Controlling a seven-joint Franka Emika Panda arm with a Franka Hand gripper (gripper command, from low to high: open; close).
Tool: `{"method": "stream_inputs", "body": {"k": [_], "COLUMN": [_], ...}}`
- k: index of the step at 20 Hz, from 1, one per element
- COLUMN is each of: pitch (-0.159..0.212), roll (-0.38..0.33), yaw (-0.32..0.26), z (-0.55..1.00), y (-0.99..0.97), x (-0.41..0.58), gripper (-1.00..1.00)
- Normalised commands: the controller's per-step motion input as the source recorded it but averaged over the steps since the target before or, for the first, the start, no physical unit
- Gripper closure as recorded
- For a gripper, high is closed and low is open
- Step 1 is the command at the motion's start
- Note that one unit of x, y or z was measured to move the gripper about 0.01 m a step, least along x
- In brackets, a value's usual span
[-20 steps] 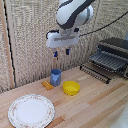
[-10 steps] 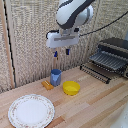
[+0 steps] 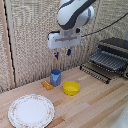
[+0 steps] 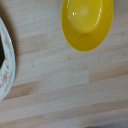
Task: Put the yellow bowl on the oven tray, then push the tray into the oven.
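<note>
Four things sit on the wooden counter [image 3: 95, 107]: going from the exterior view's left, a flowered white plate [image 3: 31, 110], a small orange block [image 3: 47, 85], a blue cup [image 3: 55, 77] and the yellow dish [image 3: 71, 88] (empty, standing free). Above the cup hangs the grabber [image 3: 62, 53], jaws parted and empty. Farthest right, the baking sheet [image 3: 101, 58] juts from the oven [image 3: 116, 50].

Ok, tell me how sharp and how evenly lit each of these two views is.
Exterior view: soft all over, the gripper and oven blurred at the edges, light even, faint shadow under the yellow dish. Wrist view: also soft, the yellow dish showing mild glare, wood table grain smeared.
</note>
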Motion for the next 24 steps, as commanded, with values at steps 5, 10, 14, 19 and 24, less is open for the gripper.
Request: {"method": "stream_inputs", "body": {"k": [5, 10, 14, 19, 24], "pitch": [0.000, 0.000, 0.000, 0.000, 0.001], "roll": [-0.013, -0.022, -0.030, -0.043, -0.043], "yaw": [-0.074, -0.042, 0.000, 0.000, 0.000], "z": [-0.19, -0.38, -0.46, -0.44, -0.43], "y": [-0.22, -0.31, -0.38, -0.36, -0.37], "x": [-0.387, -0.225, -0.156, -0.189, -0.132], "gripper": [-1.00, -1.00, -1.00, -1.00, -1.00]}}
